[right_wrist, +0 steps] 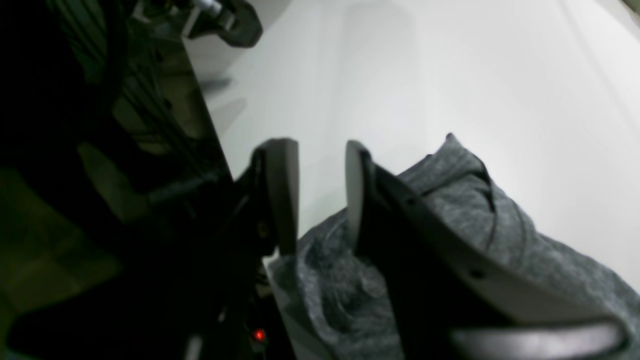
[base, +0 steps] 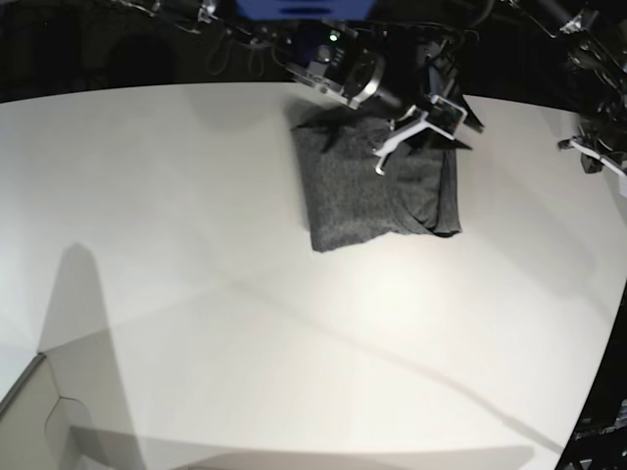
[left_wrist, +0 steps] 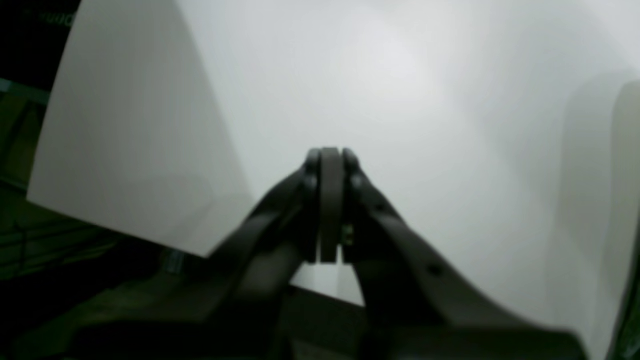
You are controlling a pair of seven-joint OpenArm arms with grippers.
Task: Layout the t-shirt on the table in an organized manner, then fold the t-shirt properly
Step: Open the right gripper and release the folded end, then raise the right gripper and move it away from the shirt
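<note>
**Folded grey shirt at the back of the table, one arm parked off to the side**

Left wrist view: the left gripper [left_wrist: 330, 165] is clenched, its dark fingers pressed flat together with nothing between them. Under it is just the smooth white table [left_wrist: 425, 100], with one straight edge and corner showing on the left and dark floor beyond. No cloth shows here at all.

Right wrist view: this is the only close look at the fabric. The t-shirt [right_wrist: 450, 200] is a heathered charcoal knit, soft and a bit fuzzy, bunched with a rounded fold line running along it. The right gripper [right_wrist: 320, 195] has its pale pads apart with a clear gap and nothing pinched between them; one finger sits just over the cloth.

Base view: only here do you get the whole shape. The shirt [base: 377, 191] lies as a compact, roughly square bundle near the far edge of the table [base: 245, 323], with a rounded fold on its right side. The right gripper [base: 416, 132] hangs over its far right part. The left gripper [base: 588, 152] is well away at the right edge.
</note>
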